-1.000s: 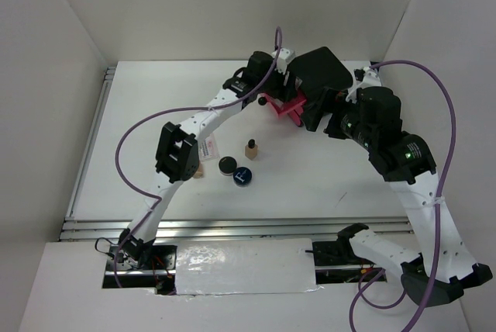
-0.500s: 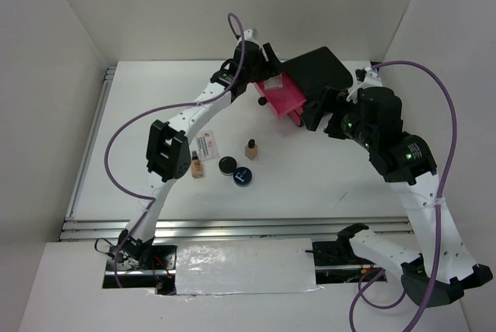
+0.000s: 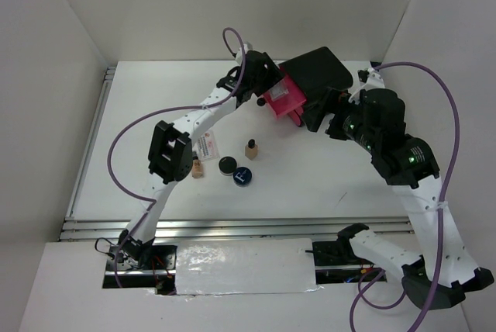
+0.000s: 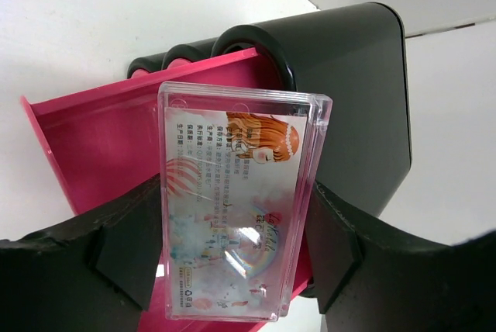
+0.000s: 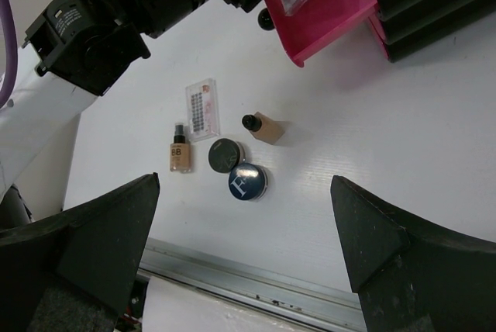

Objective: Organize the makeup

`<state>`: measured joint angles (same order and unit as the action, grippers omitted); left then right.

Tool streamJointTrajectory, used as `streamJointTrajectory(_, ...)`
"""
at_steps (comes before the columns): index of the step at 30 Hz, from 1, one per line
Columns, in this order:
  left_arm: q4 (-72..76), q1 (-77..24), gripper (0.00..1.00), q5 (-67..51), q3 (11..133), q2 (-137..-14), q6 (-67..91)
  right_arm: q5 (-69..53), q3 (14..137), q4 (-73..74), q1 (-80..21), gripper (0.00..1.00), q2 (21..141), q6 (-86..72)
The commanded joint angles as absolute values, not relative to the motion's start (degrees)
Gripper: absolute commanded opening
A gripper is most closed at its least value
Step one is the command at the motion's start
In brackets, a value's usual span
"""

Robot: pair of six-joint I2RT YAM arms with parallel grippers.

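From above, your left gripper [image 3: 267, 88] has shifted only slightly over the last second and is right above the pink drawer [image 3: 288, 108], carrying a sachet [image 3: 281, 93]. That puts the first item at its drop point. The right gripper [image 3: 316, 113] sits just right of the drawer, high above the table. The other five items lie well apart from the drawer, down and to its left: the other sachet [image 3: 206, 146], the labelled bottle [image 3: 198, 167], the plain bottle [image 3: 251, 148], the black compact [image 3: 227, 164] and the blue compact [image 3: 242, 177]. In the left wrist view, the fingers [image 4: 124, 247] clamp the sachet [image 4: 236, 208] by its long edges, and it hangs over the drawer [image 4: 85, 146], not yet resting in it. I judge a release here should land it inside. In the right wrist view, the right fingers [image 5: 93, 239] stand wide apart around nothing. Below the drawer [image 5: 333, 14] you see the same five items waiting on the table.
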<state>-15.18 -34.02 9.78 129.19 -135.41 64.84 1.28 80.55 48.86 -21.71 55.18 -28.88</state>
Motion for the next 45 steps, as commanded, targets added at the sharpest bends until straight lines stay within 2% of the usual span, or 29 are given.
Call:
streamJointTrajectory(1, -14.24, -34.19, 0.77, 10.9, 129.03, -132.01, 67.59, 1.67, 80.33, 46.76, -21.62, 1.0, 53.7, -28.48)
streamJointTrajectory(2, -14.06, -34.19, 0.87, 10.38, 128.59, -132.01, 67.41, 1.67, 80.25, 46.84, -21.62, 1.0, 53.53, -28.3)
streamJointTrajectory(3, -13.63, -34.19, 0.91, 10.02, 128.5, -132.01, 67.24, 1.76, 80.24, 46.85, -21.53, 1.0, 53.53, -28.21)
streamJointTrajectory(8, -11.6, -34.45, 0.98, 8.88, 130.25, -132.54, 66.8, 1.76, 80.86, 47.02, -21.53, 1.0, 53.88, -27.69)
streamJointTrajectory(14, -10.46, -34.45, 0.98, 6.68, 132.62, -132.01, 65.4, 1.84, 80.95, 46.76, -21.62, 1.0, 54.05, -27.68)
streamJointTrajectory(18, -16.86, -33.84, 0.99, 12.36, 135.18, -128.77, 60.65, 1.41, 80.42, 46.23, -21.53, 1.0, 54.14, -28.04)
streamJointTrajectory(25, -35.05, -26.29, 0.99, 20.73, 124.9, -115.34, 51.36, 0.97, 79.72, 45.09, -21.53, 1.0, 54.4, -27.77)
streamJointTrajectory(30, -46.73, -24.35, 0.99, 24.52, 118.85, -112.76, 44.83, -1.74, 80.24, 44.3, -21.71, 1.0, 55.45, -28.91)
streamJointTrajectory(35, -47.73, -23.29, 0.99, 20.67, 108.84, -114.6, 43.86, -5.09, 80.86, 42.63, -21.71, 1.0, 57.21, -29.71)
streamJointTrajectory(38, -43.52, -22.15, 0.99, 15.83, 104.52, -116.36, 41.58, -6.94, 79.72, 41.14, -21.71, 1.0, 57.22, -30.76)
streamJointTrajectory(45, -44.47, -20.39, 0.99, 16.17, 106.0, -119.0, 39.29, -8.26, 77.61, 39.99, -21.71, 1.0, 56.6, -31.9)
